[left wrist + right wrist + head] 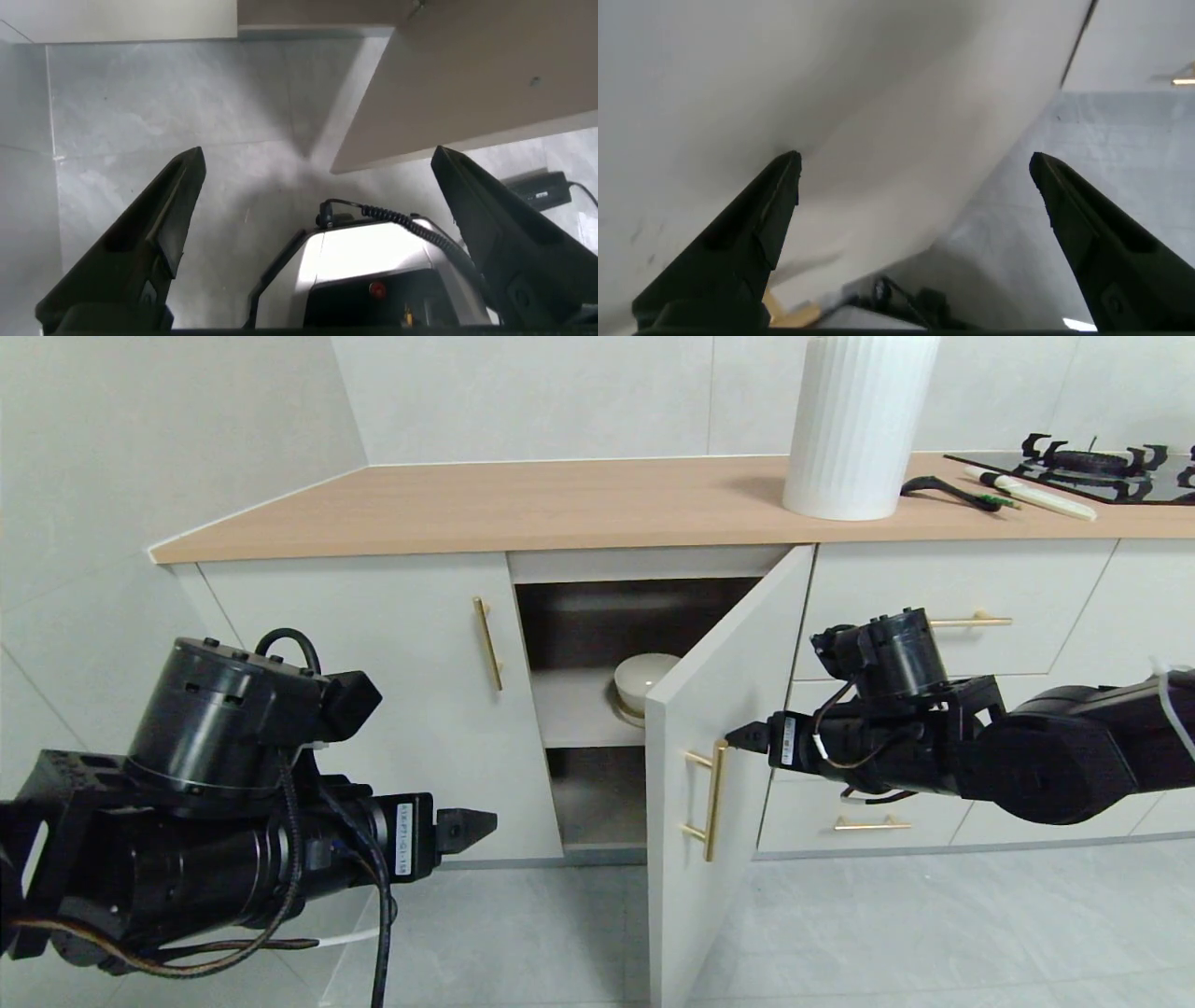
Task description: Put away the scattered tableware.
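Bowl [642, 679] rests on the cupboard shelf [571, 707]; wrist views show left claw [318, 161] and right claw [915, 164] agape.

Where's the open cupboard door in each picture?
Head view: the door stands centre, right hand beside its gold handle.
Left wrist view: probably the tan panel past the left hand.
Right wrist view: the white face close ahead.
Shared landmark: the grey floor.

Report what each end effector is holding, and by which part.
Nothing is held. The left end effector is open and empty; the right end effector is open beside the gold handle of the cabinet door, not closed on it.
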### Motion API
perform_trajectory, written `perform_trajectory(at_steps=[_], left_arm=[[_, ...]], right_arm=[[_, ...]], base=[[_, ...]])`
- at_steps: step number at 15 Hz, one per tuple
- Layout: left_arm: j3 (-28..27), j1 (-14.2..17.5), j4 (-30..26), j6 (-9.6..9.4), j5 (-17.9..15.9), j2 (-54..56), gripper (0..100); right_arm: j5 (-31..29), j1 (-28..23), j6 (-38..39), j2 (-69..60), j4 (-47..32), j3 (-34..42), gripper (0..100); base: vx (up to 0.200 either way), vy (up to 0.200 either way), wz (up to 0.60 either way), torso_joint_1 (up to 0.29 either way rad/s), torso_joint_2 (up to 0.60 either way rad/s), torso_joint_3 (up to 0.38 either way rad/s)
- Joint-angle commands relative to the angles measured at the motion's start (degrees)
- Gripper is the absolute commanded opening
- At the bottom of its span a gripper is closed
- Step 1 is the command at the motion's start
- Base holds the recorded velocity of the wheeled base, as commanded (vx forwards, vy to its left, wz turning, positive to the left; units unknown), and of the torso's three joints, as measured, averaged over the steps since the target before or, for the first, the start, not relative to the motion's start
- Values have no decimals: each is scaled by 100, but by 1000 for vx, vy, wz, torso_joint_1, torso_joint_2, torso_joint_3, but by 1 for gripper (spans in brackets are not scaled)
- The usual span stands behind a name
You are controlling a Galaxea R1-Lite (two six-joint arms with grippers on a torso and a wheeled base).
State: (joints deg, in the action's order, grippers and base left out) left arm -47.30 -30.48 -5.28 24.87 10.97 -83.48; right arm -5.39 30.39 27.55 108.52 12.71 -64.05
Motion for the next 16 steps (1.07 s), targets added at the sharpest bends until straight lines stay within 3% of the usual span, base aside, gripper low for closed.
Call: perform_trajectory(at_steps=[1,7,16], left_arm=[[-7,7,-8,0,1,-19,100],[10,7,-61,9,-7,-37,100],[19,7,-61,9,1,-72,100]], right_arm=[[-15,2,5,196,179,-2,100],[-6,11,286,301,416,-29,100],[-138,11,857,714,1075,-319,100]], base=[[0,0,0,0,0,0],[200,0,0,5,2,7],[0,0,0,0,0,0]])
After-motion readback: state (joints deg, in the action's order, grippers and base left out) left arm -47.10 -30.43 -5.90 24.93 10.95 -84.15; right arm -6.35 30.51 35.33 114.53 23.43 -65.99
